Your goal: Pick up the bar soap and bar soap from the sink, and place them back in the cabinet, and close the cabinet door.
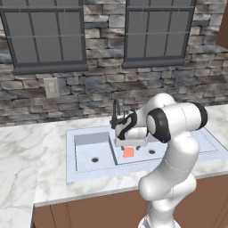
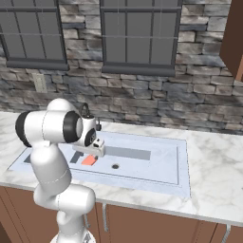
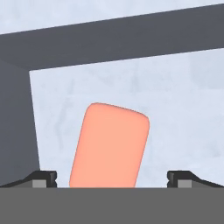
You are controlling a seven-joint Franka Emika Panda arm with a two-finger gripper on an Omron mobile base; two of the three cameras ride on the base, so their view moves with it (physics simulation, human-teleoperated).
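Note:
An orange bar soap (image 1: 128, 152) (image 2: 88, 160) lies flat on the floor of the right basin of the pale grey-blue sink (image 1: 89, 176) (image 2: 182, 166). My gripper (image 1: 130, 144) (image 2: 90, 153) hangs low in that basin, just above the soap, pointing down. In the hand view the bar soap (image 3: 110, 146) fills the centre, with my gripper (image 3: 111, 178) open and one fingertip (image 3: 43, 177) on either side of it, not touching. A corner of the reddish-brown cabinet (image 1: 222, 31) (image 2: 232, 42) shows at the upper right; the cabinet door is out of view.
The thin black faucet (image 1: 116, 113) rises just behind my hand. A divider (image 1: 112, 149) splits the two basins. White marble counter (image 1: 26, 151) (image 2: 213, 175) surrounds the sink, a stone wall with two windows stands behind, and wooden base cabinets (image 2: 142, 223) sit below.

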